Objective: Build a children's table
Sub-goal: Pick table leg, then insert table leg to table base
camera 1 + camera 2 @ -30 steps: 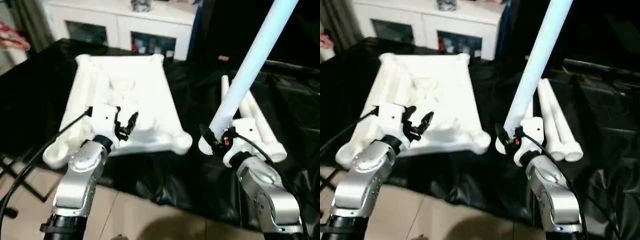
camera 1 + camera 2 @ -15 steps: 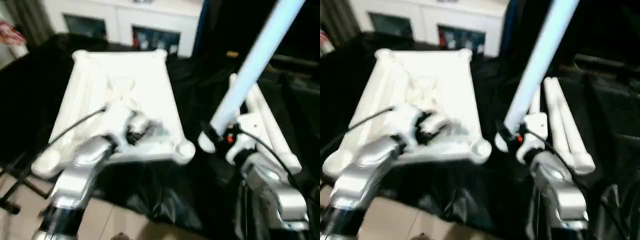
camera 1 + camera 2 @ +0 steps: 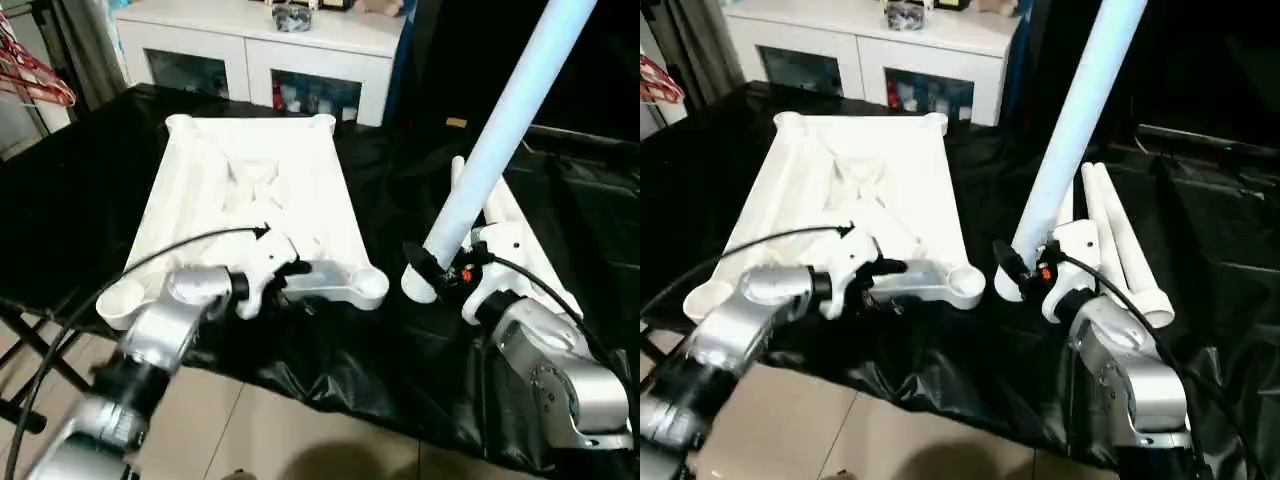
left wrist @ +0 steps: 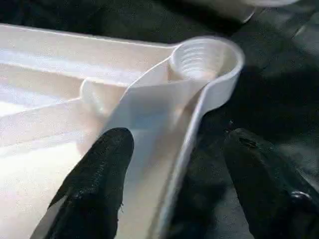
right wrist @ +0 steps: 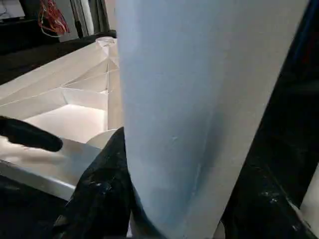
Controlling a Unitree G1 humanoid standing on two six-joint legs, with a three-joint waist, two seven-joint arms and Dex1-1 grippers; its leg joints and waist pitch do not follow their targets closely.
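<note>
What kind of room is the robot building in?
Probably a room in a home, set up as a work spot. A white cabinet with glass doors stands behind, red clothes hangers hang at the side, and a black cloth covers the work surface over a tiled floor.

I can read no text, label, brand, number or sign on anything before me.
</note>
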